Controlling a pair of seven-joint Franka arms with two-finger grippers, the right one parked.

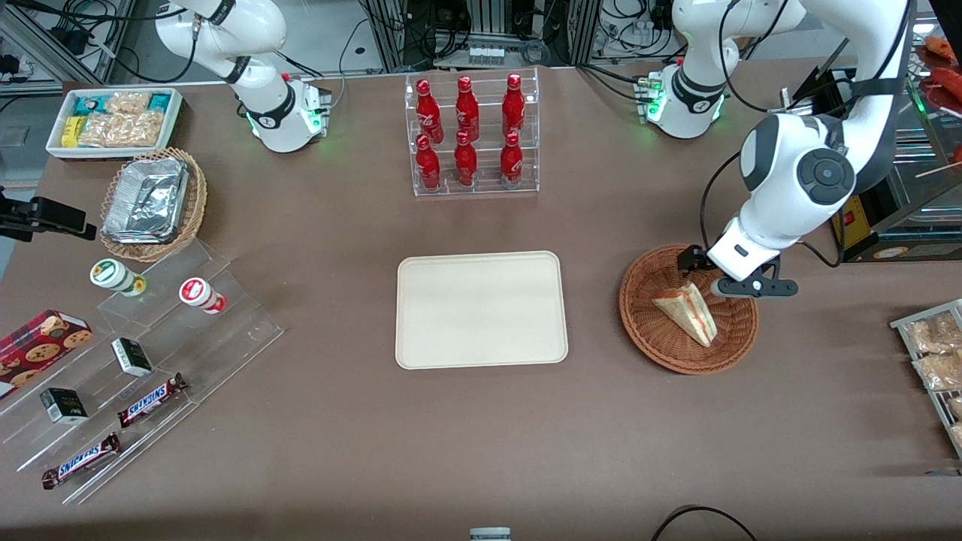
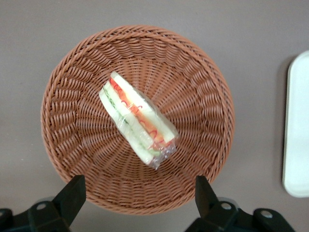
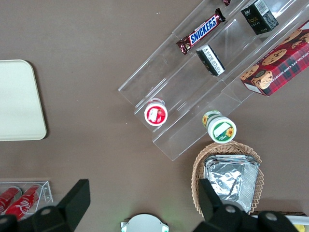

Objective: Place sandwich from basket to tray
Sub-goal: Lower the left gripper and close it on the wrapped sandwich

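Observation:
The sandwich [image 1: 688, 312] [image 2: 137, 121], a wrapped white-bread wedge with red and green filling, lies in the middle of the reddish-brown wicker basket [image 1: 676, 362] [image 2: 72, 96]. My left gripper [image 1: 718, 274] [image 2: 139, 186] hangs open above the basket's rim, on the side farther from the front camera. Its fingers [image 2: 72, 191] stand wide apart with nothing between them and touch neither sandwich nor basket. The cream tray [image 1: 481, 309] [image 2: 297, 125] lies flat and bare beside the basket, toward the parked arm's end.
A clear rack of red bottles [image 1: 470, 135] stands farther from the front camera than the tray. Toward the parked arm's end are a foil-container basket [image 1: 154, 203], a white snack bin [image 1: 113, 120] and an acrylic display [image 1: 135, 361]. Packaged snacks [image 1: 936, 353] lie at the working arm's table edge.

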